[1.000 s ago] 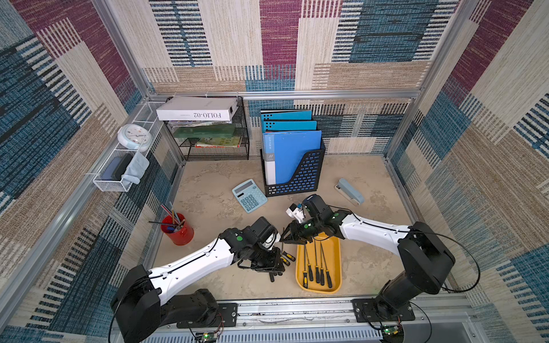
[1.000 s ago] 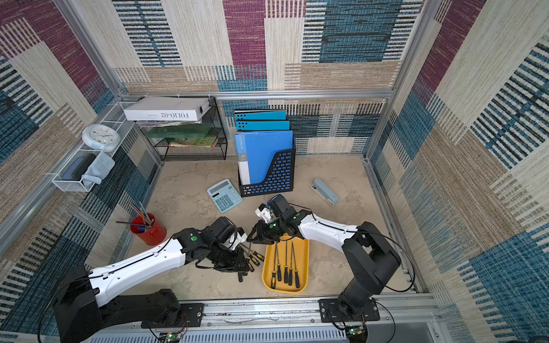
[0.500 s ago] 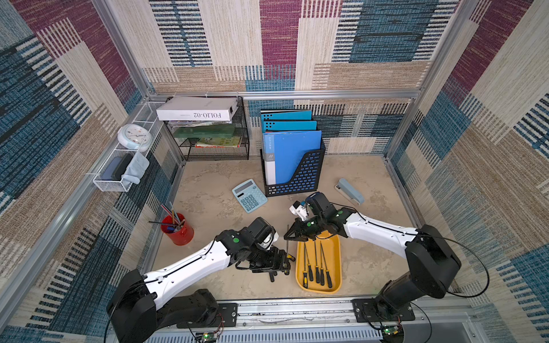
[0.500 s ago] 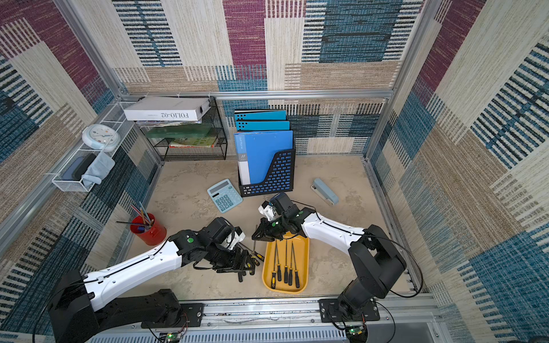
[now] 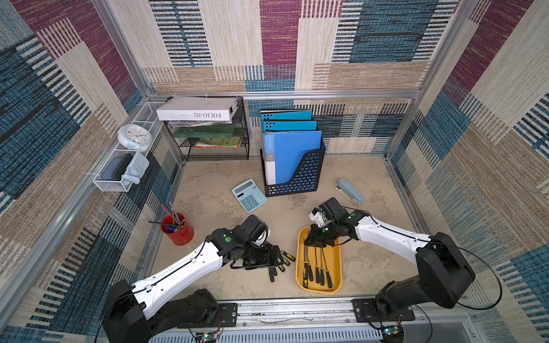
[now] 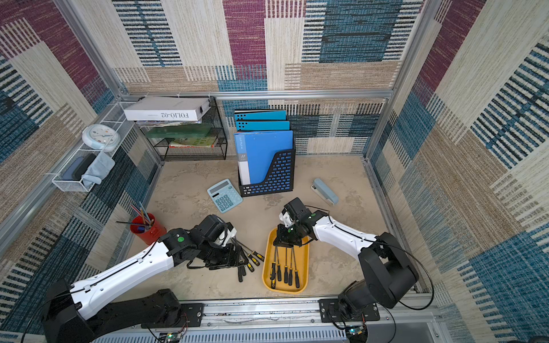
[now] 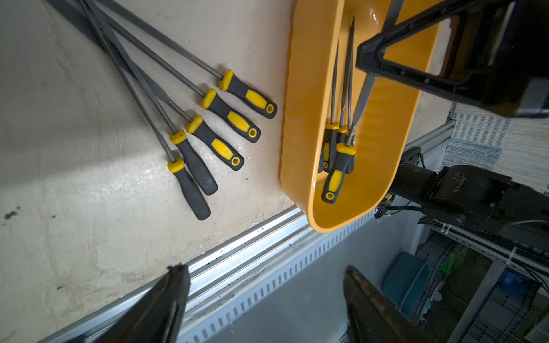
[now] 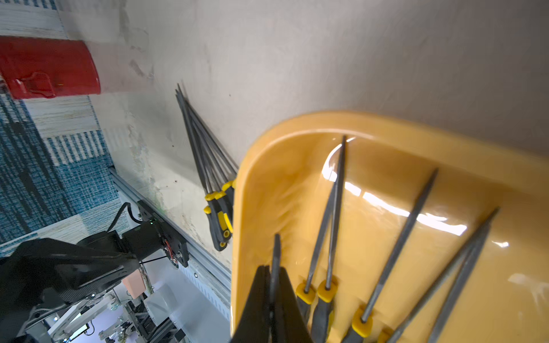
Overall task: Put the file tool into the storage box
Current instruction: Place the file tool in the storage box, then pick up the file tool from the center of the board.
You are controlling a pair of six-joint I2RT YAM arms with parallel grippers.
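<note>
The yellow-orange storage box (image 5: 339,268) (image 6: 305,268) lies at the front of the table with several black-and-yellow file tools in it. My right gripper (image 8: 271,267) (image 5: 314,241) hangs over the box's far end, shut on the grey shaft of one file tool (image 7: 337,173) whose handle points down into the box. Several more file tools (image 7: 208,133) (image 5: 283,259) lie fanned on the table left of the box. Above them my left gripper (image 7: 264,270) (image 5: 267,257) is open and holds nothing.
A red pencil cup (image 5: 177,231) stands to the left. Behind are a calculator (image 5: 249,195), a black folder holder with blue folders (image 5: 292,166) and a stapler (image 5: 350,191). The table's metal front rail (image 7: 243,246) runs close to the handles.
The left gripper has opened. The right gripper has shut on a file tool's shaft and moved from beside the left gripper to over the storage box.
</note>
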